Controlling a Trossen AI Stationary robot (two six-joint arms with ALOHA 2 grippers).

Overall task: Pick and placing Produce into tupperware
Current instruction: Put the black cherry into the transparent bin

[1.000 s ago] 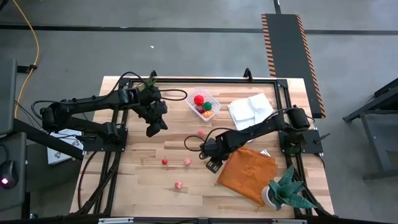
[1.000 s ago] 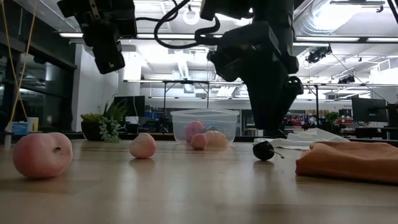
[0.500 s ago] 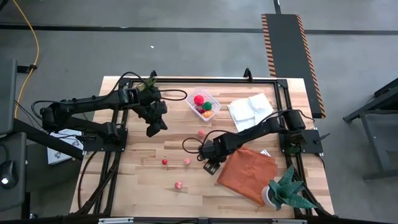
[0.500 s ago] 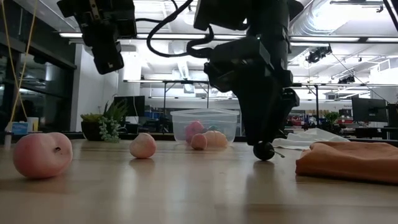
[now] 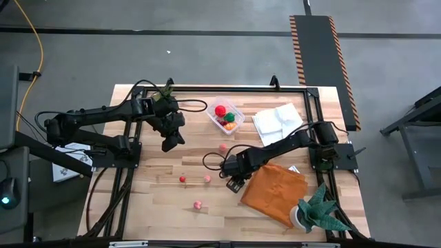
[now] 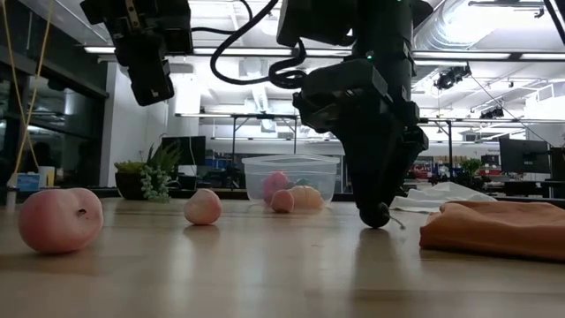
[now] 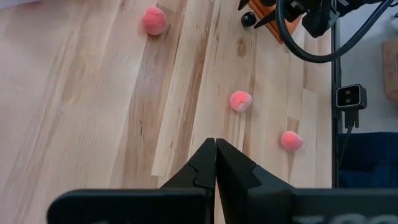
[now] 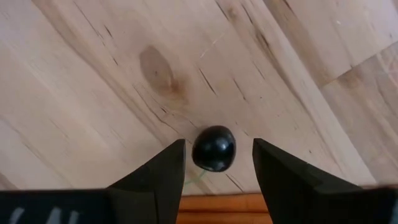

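The right wrist view shows the dark purple ball (image 8: 214, 149) between the right gripper (image 8: 217, 163)'s partly open fingers. The gripper has dropped lower. The tupperware (image 5: 224, 116) sits at twelve o'clock. The left gripper (image 7: 216, 163) is closed.

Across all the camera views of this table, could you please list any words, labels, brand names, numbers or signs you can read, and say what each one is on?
No readable text shows in any view.
The black-and-orange striped strip on the floor past the table is a hazard marking with no words on it.
The small black box by the table edge in the left wrist view bears no legible label.
The clear tub, the white cloth and the orange cloth carry no print.
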